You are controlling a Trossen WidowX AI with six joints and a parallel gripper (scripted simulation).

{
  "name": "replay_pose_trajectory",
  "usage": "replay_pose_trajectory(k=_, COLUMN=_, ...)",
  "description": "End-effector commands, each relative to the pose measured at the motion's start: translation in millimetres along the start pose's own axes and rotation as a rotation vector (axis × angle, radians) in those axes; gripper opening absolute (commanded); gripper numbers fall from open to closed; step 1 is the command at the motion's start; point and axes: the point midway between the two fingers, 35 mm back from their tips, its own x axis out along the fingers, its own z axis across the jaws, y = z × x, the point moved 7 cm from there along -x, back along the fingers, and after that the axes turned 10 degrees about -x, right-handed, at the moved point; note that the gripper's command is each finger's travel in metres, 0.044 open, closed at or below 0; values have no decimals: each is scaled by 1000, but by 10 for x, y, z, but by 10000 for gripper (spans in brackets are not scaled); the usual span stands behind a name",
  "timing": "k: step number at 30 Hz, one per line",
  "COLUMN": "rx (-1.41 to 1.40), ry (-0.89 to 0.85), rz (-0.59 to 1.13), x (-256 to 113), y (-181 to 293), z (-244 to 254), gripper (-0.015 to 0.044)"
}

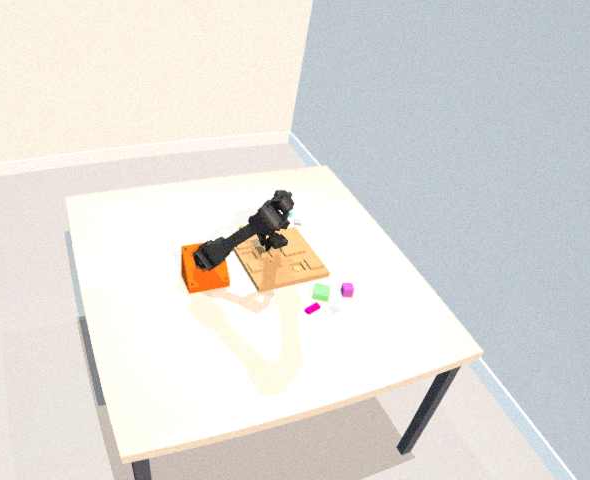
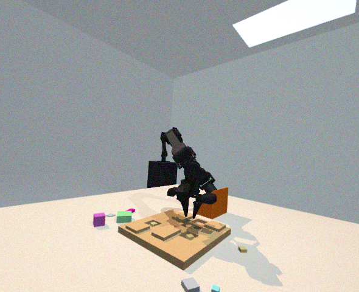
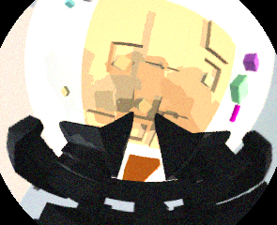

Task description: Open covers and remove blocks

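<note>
The wooden board (image 1: 285, 279) (image 2: 179, 251) (image 3: 119, 23) lies flat. My gripper (image 1: 268, 247) (image 2: 190, 216) (image 3: 145, 113) is partly open, with nothing visible between its fingertips, low over the board's arm-side part. A tan block (image 2: 190, 235) (image 3: 122, 63) sits in an uncovered well. Another tan block (image 2: 153, 222) (image 3: 208, 79) sits in another uncovered well. A third tan block (image 3: 144, 105) shows just ahead of the fingertips. Raised covers stand beside wells, among them a wide cover (image 2: 165, 232), a corner cover (image 2: 137, 227) and a far-side cover (image 2: 215, 225). Shadow and fingers obscure the nearest wells.
Beside the board lie a green block (image 1: 321, 291) (image 2: 124, 216), a purple cube (image 1: 347, 289) (image 2: 98, 219), a magenta piece (image 1: 312, 308) and a pale flat piece (image 1: 335, 308). Elsewhere are a tan piece (image 2: 242, 249), a grey block (image 2: 190, 285) and a cyan block (image 2: 215, 288). An orange box (image 1: 207, 276) stands by the arm.
</note>
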Motion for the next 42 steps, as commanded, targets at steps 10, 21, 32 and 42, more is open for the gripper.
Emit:
replay_pose_trajectory(k=10, rx=-196, ry=3, rz=1, x=16, y=0, z=-4, gripper=144)
replay_pose_trajectory(k=21, rx=-358, ry=3, rz=2, x=21, y=0, z=-4, gripper=144)
replay_pose_trajectory(k=32, rx=-521, ry=3, rz=2, x=25, y=0, z=-5, gripper=144)
replay_pose_trajectory(k=42, rx=-669, ry=3, rz=2, x=29, y=0, z=-6, gripper=144)
